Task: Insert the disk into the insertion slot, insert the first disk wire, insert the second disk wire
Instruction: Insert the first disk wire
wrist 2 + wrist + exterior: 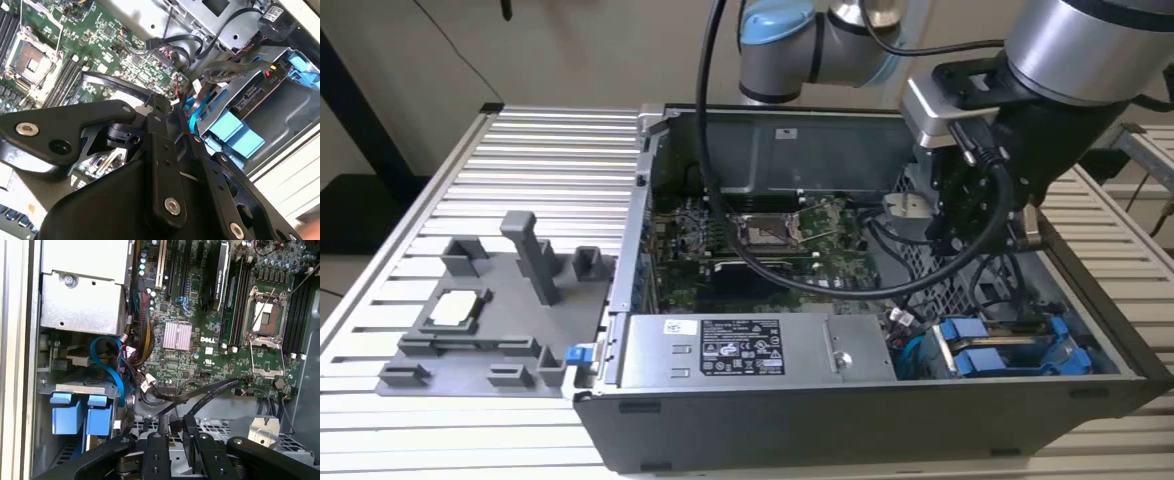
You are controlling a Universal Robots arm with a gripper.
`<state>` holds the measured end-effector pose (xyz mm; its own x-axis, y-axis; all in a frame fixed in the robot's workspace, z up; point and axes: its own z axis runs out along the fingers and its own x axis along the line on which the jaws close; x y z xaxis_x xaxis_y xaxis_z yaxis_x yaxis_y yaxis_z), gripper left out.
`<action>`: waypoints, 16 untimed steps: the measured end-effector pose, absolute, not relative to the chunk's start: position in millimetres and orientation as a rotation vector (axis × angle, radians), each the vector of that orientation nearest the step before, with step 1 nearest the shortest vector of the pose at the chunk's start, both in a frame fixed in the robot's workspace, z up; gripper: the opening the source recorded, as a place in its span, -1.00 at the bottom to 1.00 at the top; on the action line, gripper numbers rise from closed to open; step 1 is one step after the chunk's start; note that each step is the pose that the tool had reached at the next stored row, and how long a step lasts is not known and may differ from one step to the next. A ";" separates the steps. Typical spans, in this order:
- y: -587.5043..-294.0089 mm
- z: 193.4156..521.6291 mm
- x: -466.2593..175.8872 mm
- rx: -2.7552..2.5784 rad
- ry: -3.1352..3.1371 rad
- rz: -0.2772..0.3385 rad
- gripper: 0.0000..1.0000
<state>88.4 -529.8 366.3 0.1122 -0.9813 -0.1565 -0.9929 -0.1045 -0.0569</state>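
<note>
The disk's bright blue carrier (1003, 352) sits inside the insertion slot (1075, 322), the grey metal bay at the case's corner on the exterior view's right. Both wrist views show the carrier's blue tabs (235, 132) (80, 412) at the bay mouth (285, 97) (50, 387). My gripper (961, 245) hangs inside the case just behind that bay. In the first wrist view its black fingers (156, 445) close on the end of a black flat wire (210, 392) that runs to the board, and the gripper (175, 432) is over perforated metal. The second wrist view shows the gripper (152, 107) nearly closed.
The green motherboard (761, 240) with its CPU socket fills the case floor. A power supply (740, 350) lies along the near wall. A blue cable (112, 365) loops beside the bay, above the perforated cage (220, 427). A grey fixture (494, 300) stands on the slatted table on the exterior view's left.
</note>
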 end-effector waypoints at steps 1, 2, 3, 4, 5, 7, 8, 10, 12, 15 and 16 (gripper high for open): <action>-529.8 365.1 87.6 -2.227 1.996 0.119 -0.47; -529.9 364.5 86.9 -2.227 1.996 0.121 -0.47; -530.2 364.4 86.3 -2.226 1.994 0.122 -0.47; -530.3 364.1 85.6 -2.225 1.993 0.125 -0.47; -530.3 364.0 84.9 -2.223 1.991 0.128 -0.47; -530.4 363.9 83.8 -2.219 1.985 0.136 -0.47; -530.9 364.0 83.2 -2.217 1.983 0.140 -0.47; -532.1 363.9 81.9 -2.214 1.981 0.144 -0.47; -532.7 364.0 81.5 -2.214 1.981 0.144 -0.47; -532.8 363.9 81.3 -2.214 1.981 0.144 -0.47; -532.8 363.9 81.3 -2.214 1.981 0.144 -0.51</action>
